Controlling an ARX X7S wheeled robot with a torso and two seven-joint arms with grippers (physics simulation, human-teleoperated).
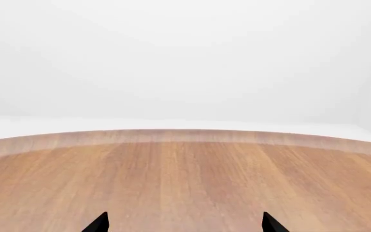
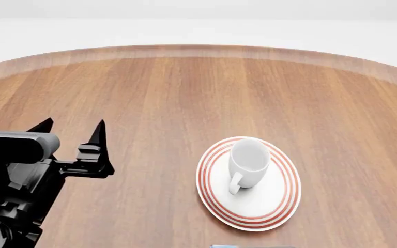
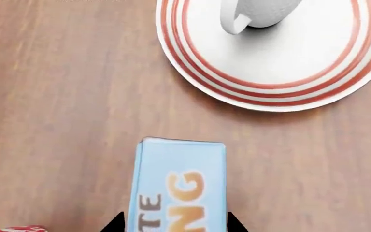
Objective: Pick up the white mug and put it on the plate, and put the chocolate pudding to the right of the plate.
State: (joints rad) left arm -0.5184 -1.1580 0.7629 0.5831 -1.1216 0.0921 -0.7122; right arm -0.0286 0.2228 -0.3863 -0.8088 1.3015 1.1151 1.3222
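Observation:
The white mug (image 2: 248, 161) stands upright on the plate (image 2: 271, 206), its handle toward me; both also show in the right wrist view, the mug (image 3: 263, 12) and the plate (image 3: 269, 72). The chocolate pudding (image 3: 179, 188), light blue face up, is just in front of the plate's near rim. My right gripper (image 3: 176, 224) has its jaws against the carton's two long sides, shut on it. Only a blue sliver of the carton (image 2: 224, 246) shows at the head view's bottom edge. My left gripper (image 2: 73, 126) is open and empty, left of the plate, and also shows in the left wrist view (image 1: 184, 223).
The round wooden table (image 2: 184, 88) curves to its far edge, with a white floor beyond. A bit of a red cup with white lettering (image 3: 11, 228) shows beside the carton in the right wrist view.

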